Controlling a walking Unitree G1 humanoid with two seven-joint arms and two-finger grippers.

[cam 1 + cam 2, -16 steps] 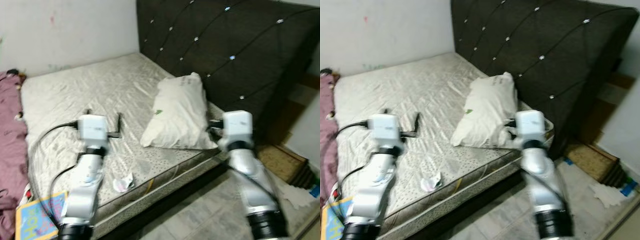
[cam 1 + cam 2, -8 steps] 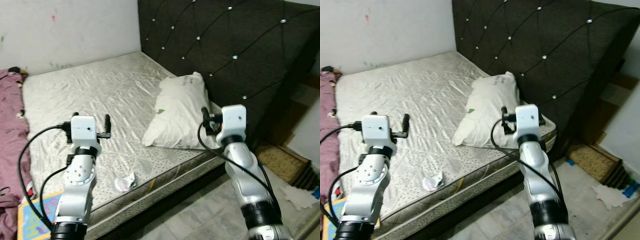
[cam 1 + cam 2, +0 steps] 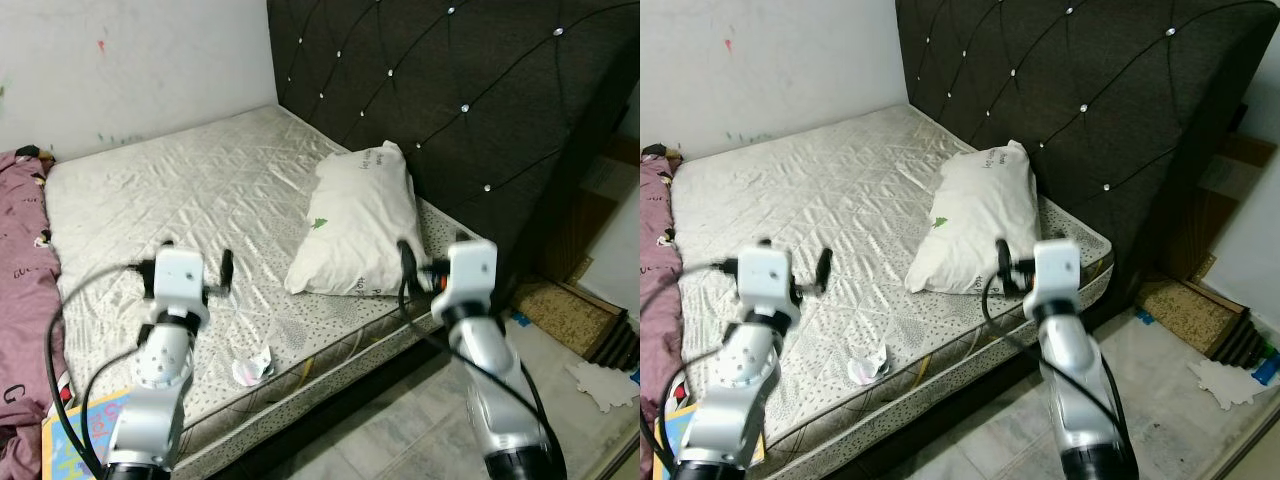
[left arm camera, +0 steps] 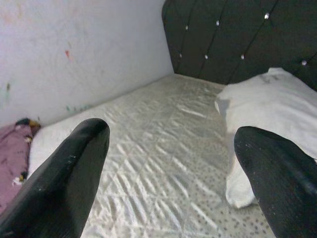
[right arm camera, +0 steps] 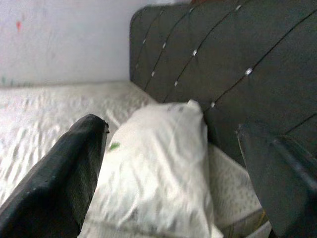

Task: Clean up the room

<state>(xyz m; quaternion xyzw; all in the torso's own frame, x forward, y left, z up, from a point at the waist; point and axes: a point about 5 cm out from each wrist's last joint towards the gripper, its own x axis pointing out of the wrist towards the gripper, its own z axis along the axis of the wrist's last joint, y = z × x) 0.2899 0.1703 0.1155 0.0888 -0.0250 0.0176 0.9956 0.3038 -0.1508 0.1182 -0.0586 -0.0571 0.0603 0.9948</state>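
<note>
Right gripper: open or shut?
Open. In the right wrist view the right gripper shows its black fingers far apart, framing the white pillow.

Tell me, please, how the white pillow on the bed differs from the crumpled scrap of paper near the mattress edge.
The white pillow is large and plump; the crumpled paper is small and flattened. The pillow lies beside the dark headboard with the right gripper aimed at it; the paper lies near the mattress edge, between the arms. The pillow carries a small green mark; the paper shows a touch of red. Both are whitish and rest on the mattress.
</note>
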